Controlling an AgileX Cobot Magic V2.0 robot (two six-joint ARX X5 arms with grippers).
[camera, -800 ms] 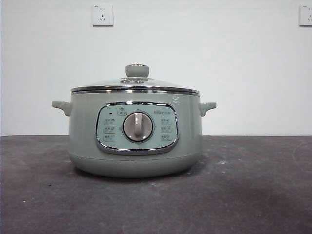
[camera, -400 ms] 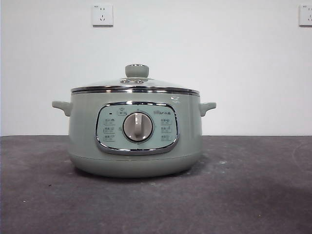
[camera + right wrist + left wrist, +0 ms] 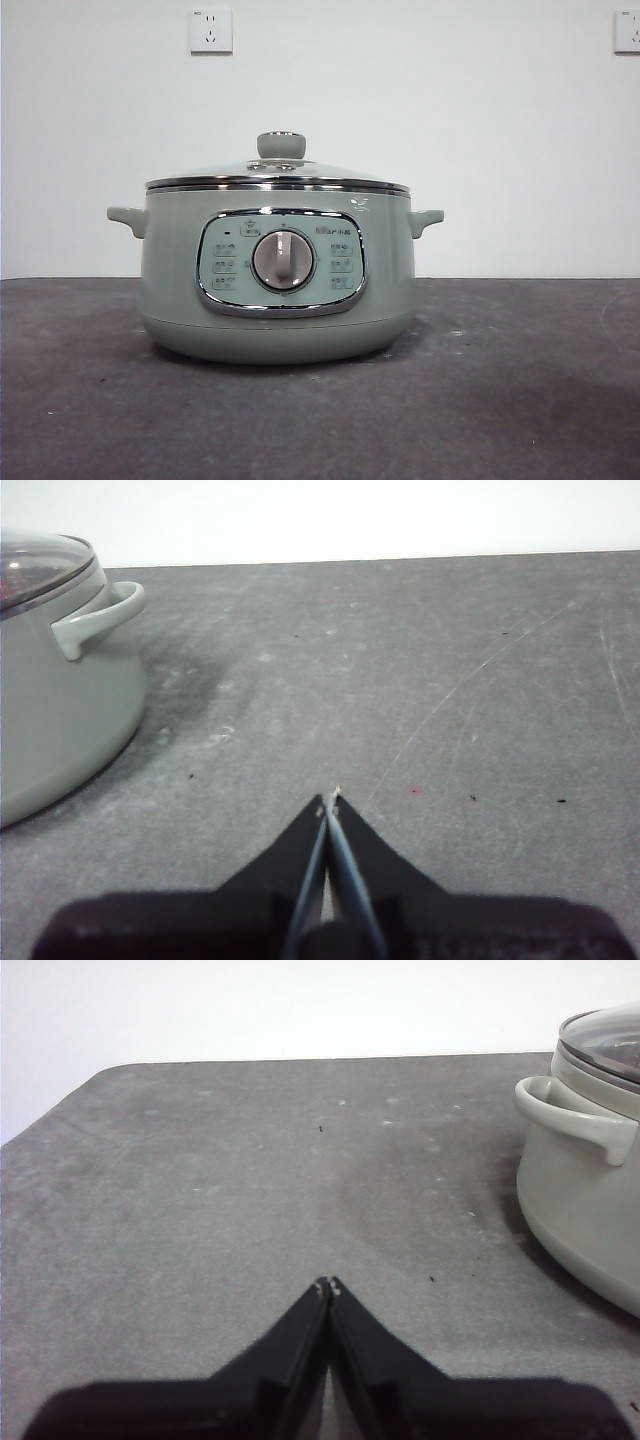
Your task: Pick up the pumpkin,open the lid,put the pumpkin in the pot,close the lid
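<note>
The large sage-green round pot [image 3: 278, 275] stands on the dark grey counter [image 3: 500, 400], its clear glass lid [image 3: 278, 175] with the green knob seated on the rim. My left tool [image 3: 328, 1285] and right tool [image 3: 330, 800] hover either side, jaws pressed together, empty
</note>
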